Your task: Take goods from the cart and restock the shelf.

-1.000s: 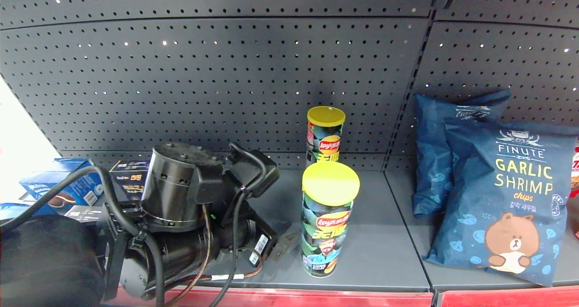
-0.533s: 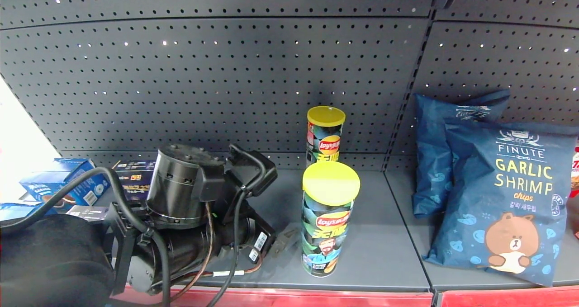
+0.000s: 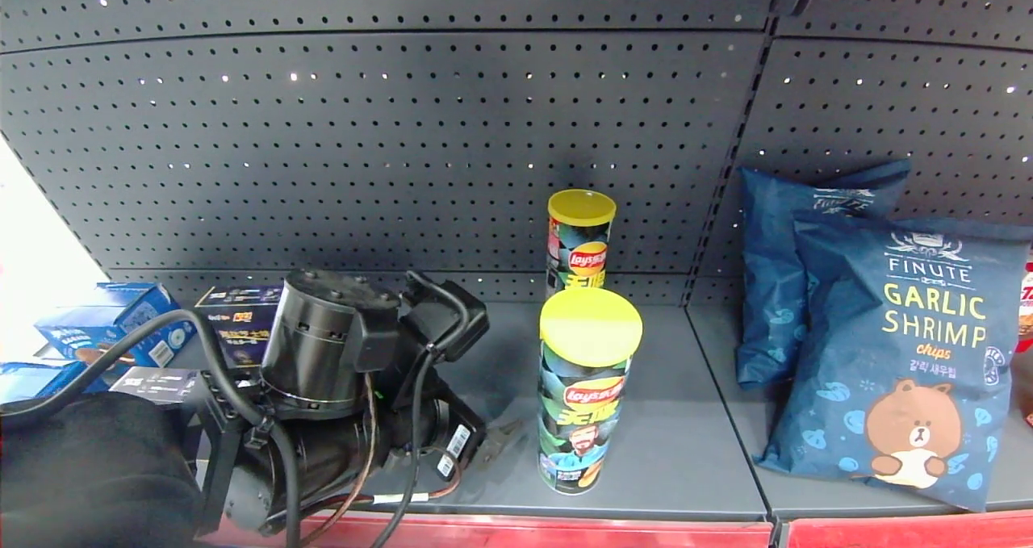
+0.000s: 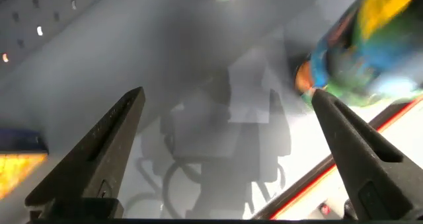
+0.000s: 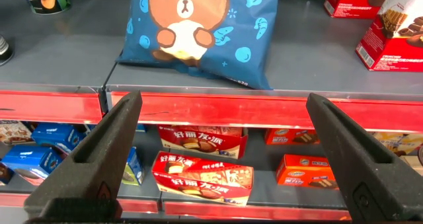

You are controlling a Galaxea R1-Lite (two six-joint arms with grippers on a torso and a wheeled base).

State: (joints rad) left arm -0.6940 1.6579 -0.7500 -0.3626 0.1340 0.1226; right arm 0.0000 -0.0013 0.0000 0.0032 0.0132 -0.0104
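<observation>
On the grey shelf (image 3: 686, 451) stand 2 cans (image 3: 583, 395).

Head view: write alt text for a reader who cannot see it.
The robot's left hand hangs low over a grey shelf beside the front chip can; a rear can stands behind it, both yellow-lidded. Blue chip bags lean at the right, blue boxes at the left.

A shop is shown: snack bags (image 3: 888, 354), crisp tubes (image 3: 583, 403) and biscuit boxes (image 5: 205, 174) are stocked on pegboard-backed shelves (image 3: 694, 419) with red edges (image 5: 264, 108).
</observation>
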